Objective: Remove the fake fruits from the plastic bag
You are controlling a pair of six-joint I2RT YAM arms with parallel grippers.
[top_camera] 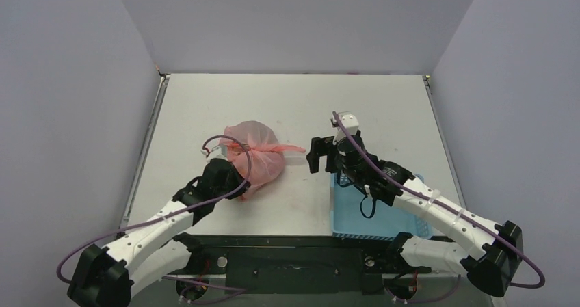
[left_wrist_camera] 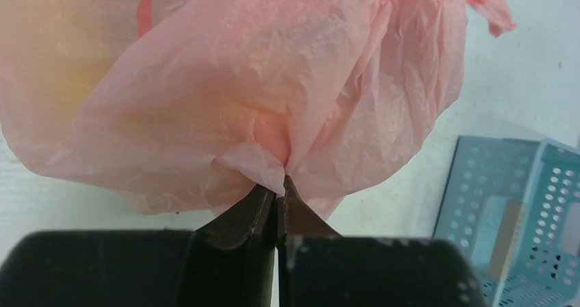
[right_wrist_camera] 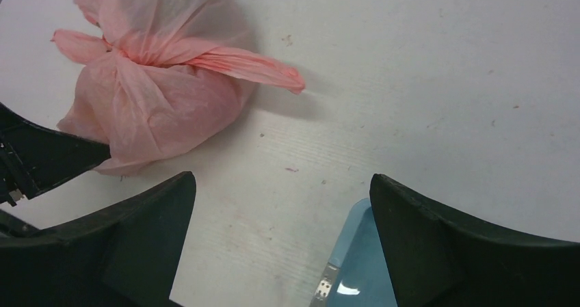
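1. Left of the table [top_camera: 287, 102] centre, toward 9 o'clock in the top view, lies the bag [top_camera: 254, 155], a bunched pink bundle resting on the surface.
2. Bag neck: gathered and twisted. One handle [top_camera: 287, 148] juts out above the table toward 3 o'clock, and a shorter end [right_wrist_camera: 75, 44] sticks out on the opposite side in the right wrist view.
3. Fruits: hidden by the crinkled film. Only a faint yellow tint [left_wrist_camera: 48, 81] shows through in the left wrist view, and no single fruit can be told apart.
4. Left tool [top_camera: 234, 176]: at 7 o'clock of the bag, touching it. In the left wrist view the tool [left_wrist_camera: 279, 196] is clenched, its tips pressed together on a pinched fold of the film at the bundle's lower edge.
5. Right tool [top_camera: 321, 158]: at 3 o'clock of the bag, near the tip of the jutting handle and apart from it. Its fingers [right_wrist_camera: 137, 238] are spread wide, released, with only bare table and a corner of the basket in view between them.
6. Basket [top_camera: 345, 215]: blue and perforated, at 5 o'clock of the table centre, partly under the right arm. Its corner [right_wrist_camera: 356, 259] shows between the right tool's fingers, and its wall [left_wrist_camera: 506, 211] appears at 4 o'clock in the left wrist view.
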